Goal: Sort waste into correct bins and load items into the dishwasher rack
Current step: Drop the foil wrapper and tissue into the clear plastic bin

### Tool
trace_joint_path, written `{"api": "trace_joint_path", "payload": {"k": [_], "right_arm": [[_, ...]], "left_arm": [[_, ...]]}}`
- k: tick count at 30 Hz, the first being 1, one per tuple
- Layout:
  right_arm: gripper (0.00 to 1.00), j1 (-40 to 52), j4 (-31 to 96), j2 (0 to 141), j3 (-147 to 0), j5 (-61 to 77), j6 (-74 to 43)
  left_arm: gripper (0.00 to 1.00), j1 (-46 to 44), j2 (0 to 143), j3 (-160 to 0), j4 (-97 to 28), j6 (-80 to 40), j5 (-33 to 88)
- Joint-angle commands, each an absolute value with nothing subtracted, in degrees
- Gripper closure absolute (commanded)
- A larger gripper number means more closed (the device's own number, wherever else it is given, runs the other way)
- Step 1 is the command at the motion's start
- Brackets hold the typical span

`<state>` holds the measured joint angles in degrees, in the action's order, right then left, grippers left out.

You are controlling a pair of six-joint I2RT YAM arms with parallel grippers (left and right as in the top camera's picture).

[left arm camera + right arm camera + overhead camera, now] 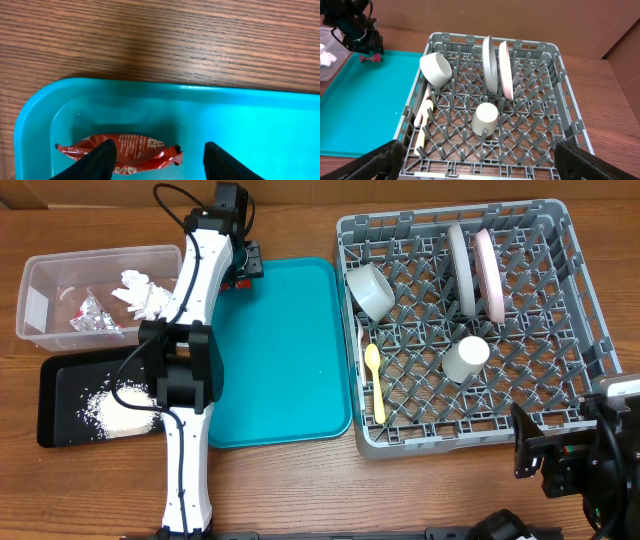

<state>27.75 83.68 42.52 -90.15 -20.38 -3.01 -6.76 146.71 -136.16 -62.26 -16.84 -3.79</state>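
Wooden table (pixel 300 490) bearing clear tub (pixel 60 275), black tray (pixel 60 395), teal tray (pixel 290 360) and grey dishwasher rack (pixel 540 380).

Red wrapper (pixel 132 149): white letters "CE" are showing at the end of a word; the folds are hiding the rest.
Small print below: it is appearing too blurred to read.

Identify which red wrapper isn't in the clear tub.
The red wrapper lying in a corner of the teal tray, beneath the left tool; the crumpled red-and-silver wrapper sits in the clear tub beside the napkin.
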Motion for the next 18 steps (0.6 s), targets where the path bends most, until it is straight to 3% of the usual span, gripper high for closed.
{"api": "trace_joint_path", "payload": {"k": [1, 5, 11, 18], "right_arm": [[0.0, 27.62, 83.55, 42.06, -90.28, -20.95, -3.44], [0.0, 27.62, 83.55, 42.06, -90.28, -20.95, -3.44], [0.0, 27.62, 83.55, 42.06, -90.28, -20.95, -3.44], [0.0, 27.62, 83.55, 42.06, -90.28, -20.95, -3.44]], "left_arm": [[0.42, -6.72, 149.77, -136.66, -62.59, -18.63, -5.43], [0.57, -6.72, 150.74, -136.66, -62.43, -19.79, -4.86], [0.94, -6.74, 150.45, -136.75, -64.07, -19.77, -4.4], [0.96, -7.05, 148.64, -136.77, -71.16, -19.77, -2.31]]}}
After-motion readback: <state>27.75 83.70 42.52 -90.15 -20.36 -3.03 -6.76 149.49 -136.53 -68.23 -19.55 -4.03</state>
